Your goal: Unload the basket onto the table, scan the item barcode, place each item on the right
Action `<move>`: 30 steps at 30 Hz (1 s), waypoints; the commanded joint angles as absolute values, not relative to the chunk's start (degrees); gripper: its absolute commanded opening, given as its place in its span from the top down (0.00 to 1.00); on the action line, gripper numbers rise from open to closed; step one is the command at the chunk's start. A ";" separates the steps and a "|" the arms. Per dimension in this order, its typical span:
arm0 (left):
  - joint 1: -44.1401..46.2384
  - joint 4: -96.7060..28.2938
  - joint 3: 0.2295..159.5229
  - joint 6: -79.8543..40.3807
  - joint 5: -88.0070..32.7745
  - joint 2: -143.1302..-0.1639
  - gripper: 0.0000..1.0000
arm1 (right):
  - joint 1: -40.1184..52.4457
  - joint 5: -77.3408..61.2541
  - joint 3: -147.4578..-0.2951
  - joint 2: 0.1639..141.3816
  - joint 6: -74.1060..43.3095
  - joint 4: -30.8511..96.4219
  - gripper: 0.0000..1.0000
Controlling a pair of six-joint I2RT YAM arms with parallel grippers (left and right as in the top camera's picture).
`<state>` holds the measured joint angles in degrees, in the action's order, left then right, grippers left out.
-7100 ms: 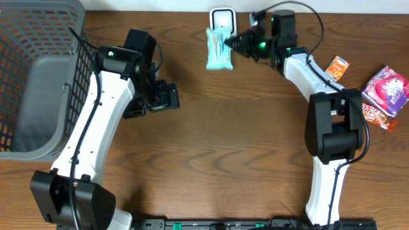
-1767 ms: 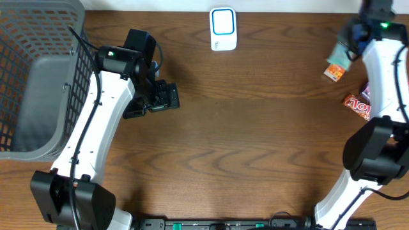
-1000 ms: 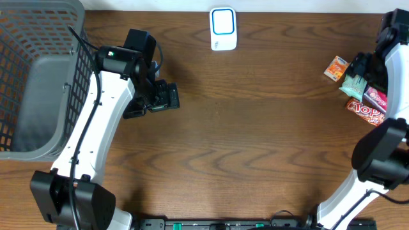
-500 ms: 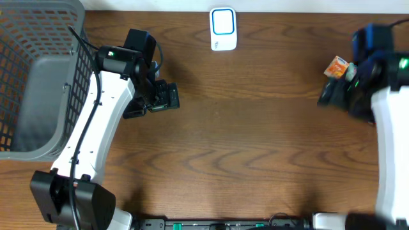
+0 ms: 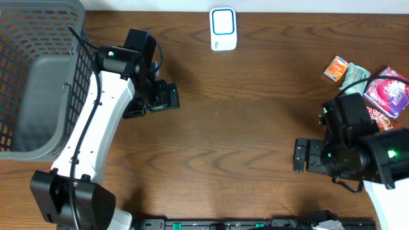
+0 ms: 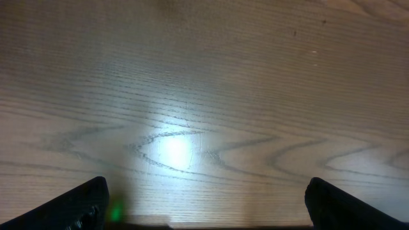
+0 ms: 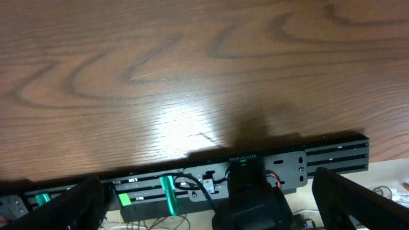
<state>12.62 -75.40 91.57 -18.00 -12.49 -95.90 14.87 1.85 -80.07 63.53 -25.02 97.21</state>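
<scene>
Above the table, the left hand and right hand gape wide, seemingly empty.

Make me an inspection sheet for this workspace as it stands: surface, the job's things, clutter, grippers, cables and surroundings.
Surface: brown wooden table, a glare patch under each wrist camera.
Job's things: white barcode scanner at the far edge; orange packet, mint packet, pink bag and red packet clustered at the right edge.
Clutter: nothing seen.
Grippers: left gripper open, empty; right gripper open, empty.
Cables: black cable running onto the left arm; wiring below the table's near edge.
Surroundings: grey mesh basket at the left.
</scene>
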 commanded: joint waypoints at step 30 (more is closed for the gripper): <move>12.45 -75.59 91.59 -17.47 -11.92 -96.01 0.02 | 15.38 1.85 -79.68 62.50 -23.33 97.30 0.01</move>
<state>12.62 -75.37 91.57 -17.98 -12.49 -95.90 14.87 0.82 -80.05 62.72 -24.95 97.06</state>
